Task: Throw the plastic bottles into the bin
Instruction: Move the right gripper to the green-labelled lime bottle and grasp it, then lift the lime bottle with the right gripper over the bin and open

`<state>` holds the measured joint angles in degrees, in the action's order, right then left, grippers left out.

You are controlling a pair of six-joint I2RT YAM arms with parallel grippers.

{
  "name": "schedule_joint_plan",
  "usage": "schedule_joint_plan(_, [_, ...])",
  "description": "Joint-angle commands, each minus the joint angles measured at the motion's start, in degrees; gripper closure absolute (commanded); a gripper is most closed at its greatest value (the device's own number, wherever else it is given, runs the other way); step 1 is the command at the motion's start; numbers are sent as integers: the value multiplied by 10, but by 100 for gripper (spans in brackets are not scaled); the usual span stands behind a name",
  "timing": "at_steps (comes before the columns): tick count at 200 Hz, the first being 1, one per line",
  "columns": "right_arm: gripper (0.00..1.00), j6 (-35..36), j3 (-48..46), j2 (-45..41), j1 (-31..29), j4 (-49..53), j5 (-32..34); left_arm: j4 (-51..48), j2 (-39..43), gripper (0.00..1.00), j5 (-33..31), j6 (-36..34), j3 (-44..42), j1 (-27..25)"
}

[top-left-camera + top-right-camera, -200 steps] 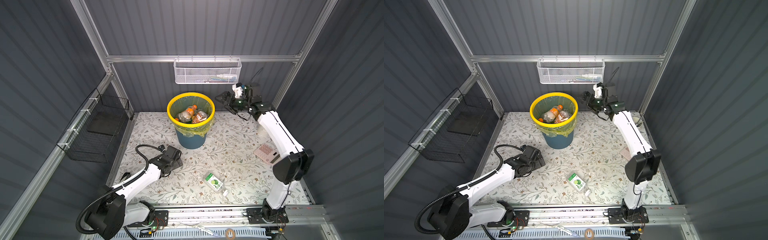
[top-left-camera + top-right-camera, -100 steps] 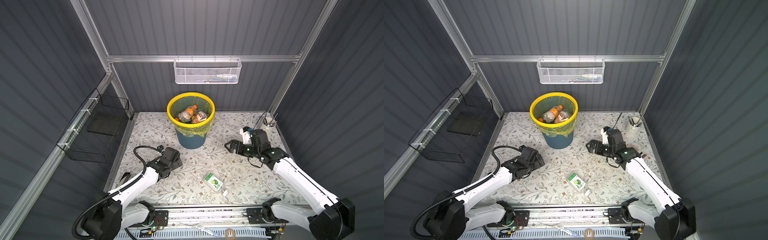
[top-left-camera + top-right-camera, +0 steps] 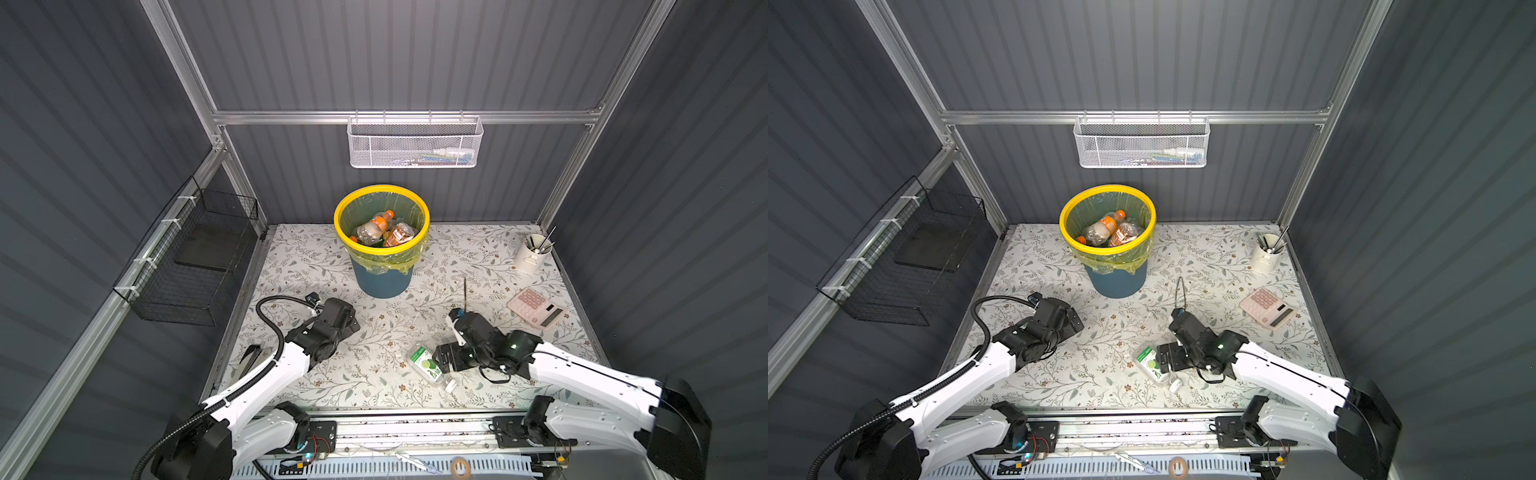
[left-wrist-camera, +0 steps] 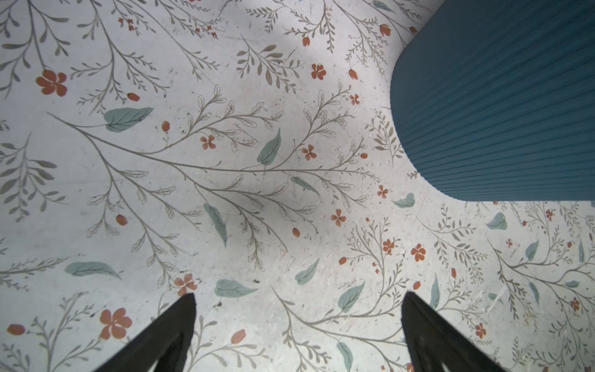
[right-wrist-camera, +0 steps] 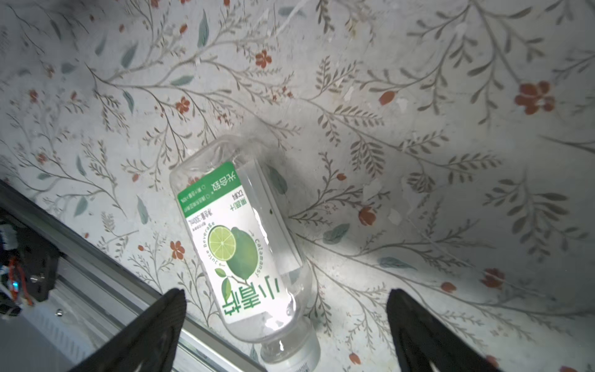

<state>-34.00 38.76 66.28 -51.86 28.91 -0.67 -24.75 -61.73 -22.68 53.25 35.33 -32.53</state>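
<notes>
In both top views, the round dark blue bin (image 3: 380, 280) with a yellow rim and yellow-green liner stands at the back of the floral-patterned table (image 3: 478, 257). Clear plastic bottles (image 3: 376, 227) with orange caps lie heaped inside it, too overlapped to count. One clear plastic lime-label bottle (image 3: 424, 365) lies on its side near the front edge, and my right gripper (image 3: 440, 360) hangs over it, covering part of it. My left gripper (image 3: 348, 323) sits low near the bin's base, its fingertips hidden under the wrist.

In the left wrist view, my fingers (image 4: 180, 322) are spread wide with only tabletop between them. The bin's ribbed wall is cut off by the frame.

In the right wrist view, my fingers (image 5: 154, 322) stand wide apart either side of the lime-label bottle's neck end, gripping nothing. The bottle's cap runs off the frame.
</notes>
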Motion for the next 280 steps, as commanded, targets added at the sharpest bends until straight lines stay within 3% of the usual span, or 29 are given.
schedule_joint_plan(1, [1,17,40,57,-37,12,25,-22,17,0,-9,11,-13,1])
schedule_joint_plan(84, [5,92,140,231,-68,81,23,-44,42,0,-18,11,-21,1])
schedule_joint_plan(128, [31,95,154,254,-63,91,40,-51,43,1,-24,10,-19,1])
schedule_joint_plan(160, [39,90,146,226,-31,77,25,-52,39,0,-25,11,-19,1])
schedule_joint_plan(192, [40,85,126,159,52,45,-17,-49,38,1,-26,11,-18,1])
schedule_joint_plan(232, [40,74,130,69,216,-12,-117,-36,25,1,-26,6,-14,1])
schedule_joint_plan(280, [42,66,222,109,396,-14,-261,-26,-8,1,-17,-13,2,1])
